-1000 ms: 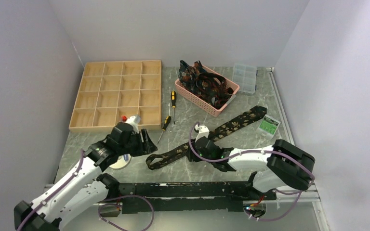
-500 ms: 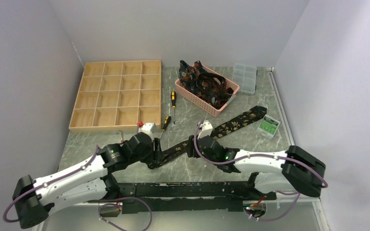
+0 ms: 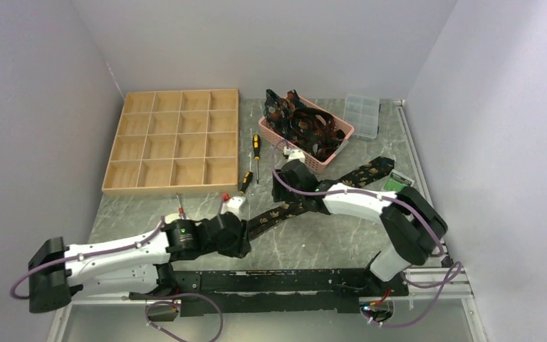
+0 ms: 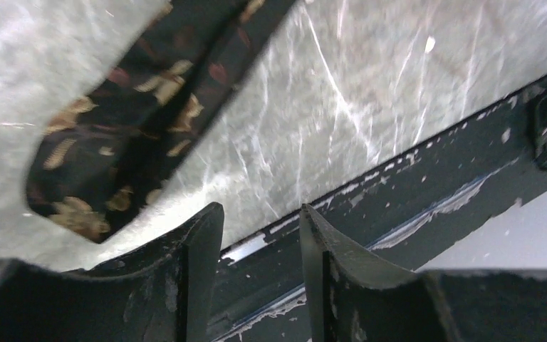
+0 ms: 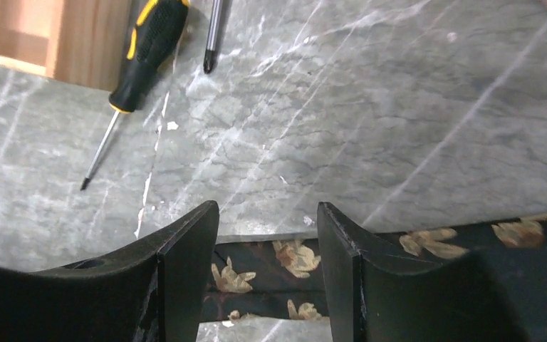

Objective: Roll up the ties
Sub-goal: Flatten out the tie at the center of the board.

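Since the tie (image 3: 278,212) stretched flat on the table (image 3: 342,235) is a long, narrow strip of soft black fabric with a tan pattern, it will probably be very light, limp wherever it is lifted and apt to slide on the smooth marbled top. A roll would therefore best start from one end, pinched across the full width, with the rest guided so the turns stay tight. It lies on the near side of the pink basket (image 3: 271,135), running slantwise from its wider end near the basket's near right corner to its narrow end farther from the basket, toward the arms' bases. In the left wrist view that narrow end looks folded back into a rounded loop, which should give a thicker, firmer lip to seize. The left gripper (image 4: 260,214) hovers by that loop with its fingers spread and nothing between them, the loop lying off to one side of the gap. The right gripper (image 5: 267,210), just in front of the basket, is released too, its fingers apart over the tie's middle stretch without clasping it. Other ties (image 3: 306,125) sit heaped in the basket and will likely snag on each other when drawn out.
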